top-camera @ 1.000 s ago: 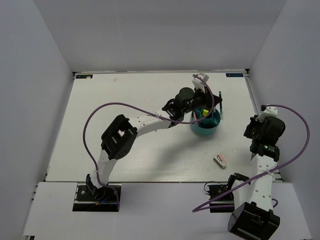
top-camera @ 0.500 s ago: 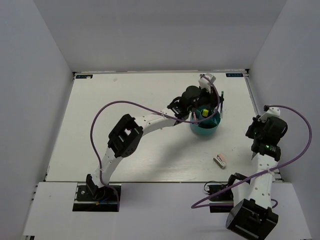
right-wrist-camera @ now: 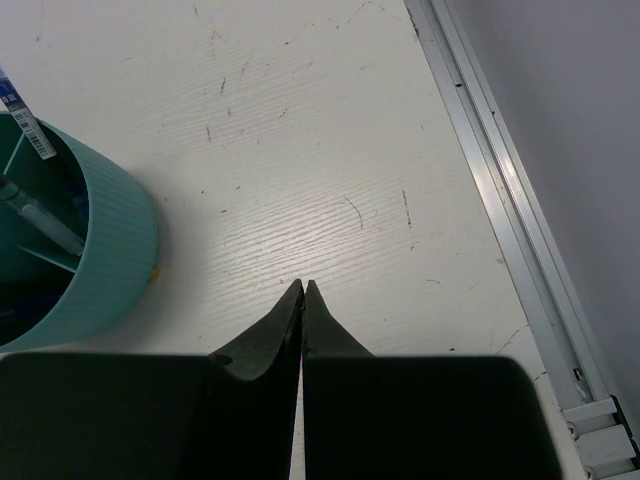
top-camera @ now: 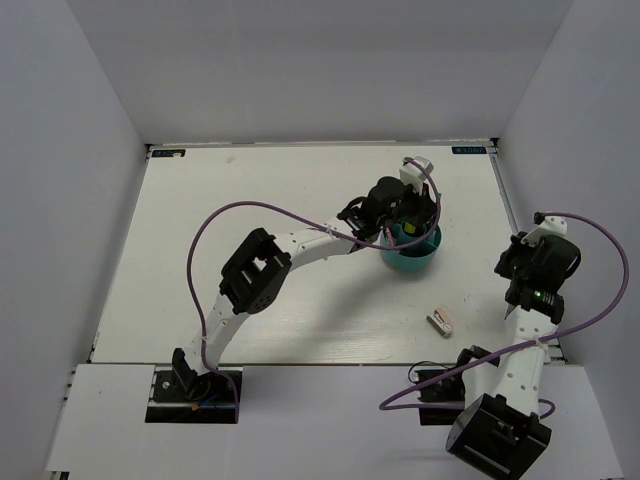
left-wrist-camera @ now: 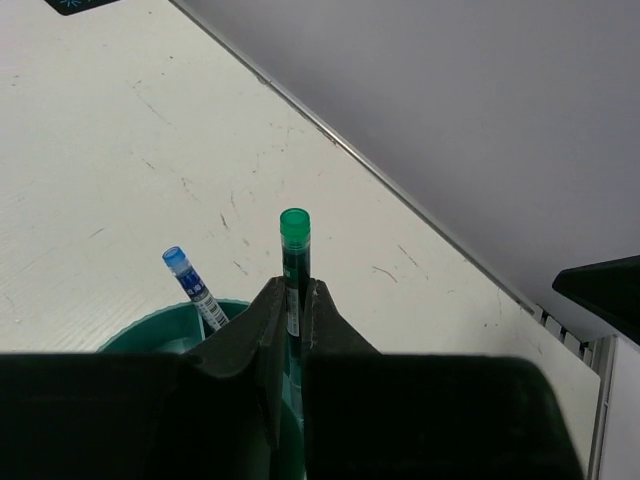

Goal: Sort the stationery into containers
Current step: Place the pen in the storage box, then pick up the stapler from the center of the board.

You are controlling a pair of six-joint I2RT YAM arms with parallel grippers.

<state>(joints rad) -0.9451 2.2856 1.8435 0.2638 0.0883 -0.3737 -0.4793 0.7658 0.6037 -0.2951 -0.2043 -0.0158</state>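
In left claw (left-wrist-camera: 293,292), highlighter (left-wrist-camera: 294,236) upright

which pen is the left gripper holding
The green-capped black highlighter, clamped upright in the left gripper; the thin blue-capped pen leans free in the round teal plastic organiser beside it.

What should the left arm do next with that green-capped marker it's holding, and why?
Probably open the left fingers and let go. They are shut on the green-capped marker, which stands upright over the teal organiser, beside the blue pen standing in it. The marker's lower end is hidden, so easing down a little first may be safer.
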